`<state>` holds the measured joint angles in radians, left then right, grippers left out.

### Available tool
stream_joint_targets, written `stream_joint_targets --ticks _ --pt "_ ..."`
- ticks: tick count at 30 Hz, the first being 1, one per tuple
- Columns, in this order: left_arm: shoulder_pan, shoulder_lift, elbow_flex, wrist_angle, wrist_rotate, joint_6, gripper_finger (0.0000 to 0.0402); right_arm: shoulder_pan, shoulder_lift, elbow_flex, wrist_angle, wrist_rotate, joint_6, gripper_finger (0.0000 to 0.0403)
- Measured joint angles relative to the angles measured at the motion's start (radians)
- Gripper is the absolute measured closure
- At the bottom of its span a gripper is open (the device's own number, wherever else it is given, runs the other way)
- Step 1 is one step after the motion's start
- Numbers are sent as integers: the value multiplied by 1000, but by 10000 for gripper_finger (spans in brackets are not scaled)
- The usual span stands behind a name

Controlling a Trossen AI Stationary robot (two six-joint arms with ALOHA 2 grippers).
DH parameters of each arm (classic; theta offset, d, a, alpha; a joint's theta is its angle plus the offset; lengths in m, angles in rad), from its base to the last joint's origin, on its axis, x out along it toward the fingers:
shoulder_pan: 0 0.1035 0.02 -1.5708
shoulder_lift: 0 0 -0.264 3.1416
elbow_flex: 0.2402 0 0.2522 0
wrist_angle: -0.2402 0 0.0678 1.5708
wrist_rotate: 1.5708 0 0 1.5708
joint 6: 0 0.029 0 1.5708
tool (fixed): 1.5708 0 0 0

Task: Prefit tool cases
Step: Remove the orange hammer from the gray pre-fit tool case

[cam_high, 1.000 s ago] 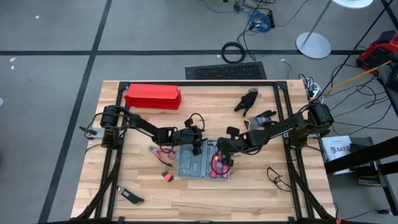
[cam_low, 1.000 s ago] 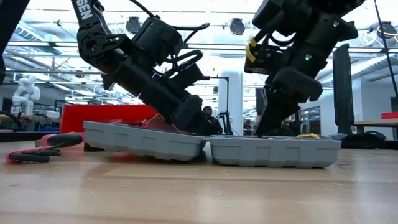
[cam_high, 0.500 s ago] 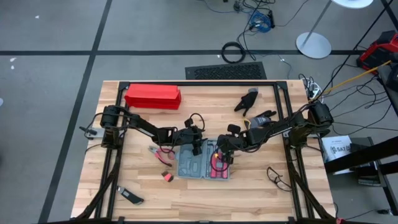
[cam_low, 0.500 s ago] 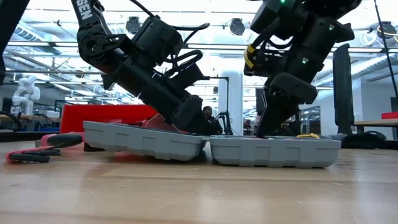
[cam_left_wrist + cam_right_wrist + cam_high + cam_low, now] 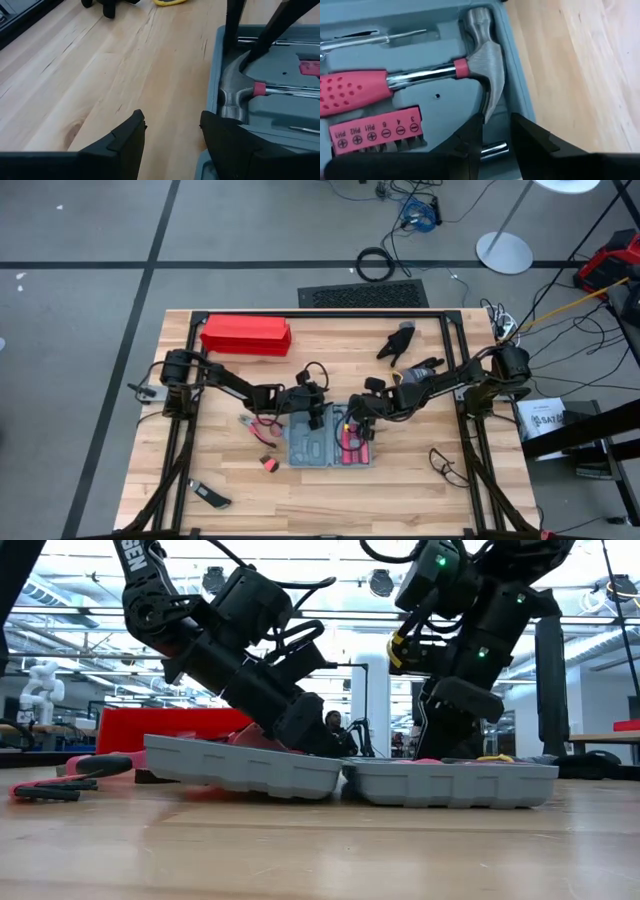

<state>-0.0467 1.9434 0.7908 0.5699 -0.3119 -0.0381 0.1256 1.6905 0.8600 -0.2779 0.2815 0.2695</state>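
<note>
The blue-grey tool case (image 5: 330,445) lies open on the table. Its right half (image 5: 450,783) lies flat and holds a pink-handled hammer (image 5: 395,80), screwdriver bits and other tools. Its left half (image 5: 240,768) is tilted, with the outer end raised. My left gripper (image 5: 172,127) is open at the case's far rim near the hinge (image 5: 318,420). One finger (image 5: 125,145) is over bare wood, the other (image 5: 230,145) over the case's rim. My right gripper (image 5: 496,125) comes down on the hammer's head (image 5: 231,95) in the right half (image 5: 352,425). My left gripper has one finger over the case's far rim (image 5: 202,160); I cannot tell whether it touches. My right gripper has the tip of the hammer's claw (image 5: 490,112) between its fingertips, which are nearly closed. The fingers slant down from the far right. The hammer lies in its recess, handle toward the table's near side.
A long red box (image 5: 245,335) stands at the far left and a black glove (image 5: 400,342) at the far right. Pink-handled pliers (image 5: 255,425), a small red piece (image 5: 268,465), a black tool (image 5: 210,498) and a pair of black-framed glasses (image 5: 445,465) lie around the case.
My right arm has leaned toward the table's left edge, its fingertips staying down at the hammer head. The open case has slid a little toward the table's right edge. Its left half stays tilted.
</note>
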Motion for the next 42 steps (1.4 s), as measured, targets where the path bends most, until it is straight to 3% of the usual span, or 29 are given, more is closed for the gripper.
stream_joint_targets --ticks 8,13,19,28,34,42 --pt "0 0 0 -3 0 1 199 -10 0 -1 46 0 -18 312" --pt "2 0 2 1 4 1 199 -15 0 1 61 2 -33 385" --pt "3 0 2 1 6 1 199 -8 -4 1 81 12 -43 402" --pt "3 0 2 4 12 0 199 46 -29 118 -23 107 -85 403" --pt "3 0 2 4 12 0 199 43 -34 166 -136 -18 -74 399" --pt "3 0 2 4 14 1 199 35 2 165 -220 -10 7 325"
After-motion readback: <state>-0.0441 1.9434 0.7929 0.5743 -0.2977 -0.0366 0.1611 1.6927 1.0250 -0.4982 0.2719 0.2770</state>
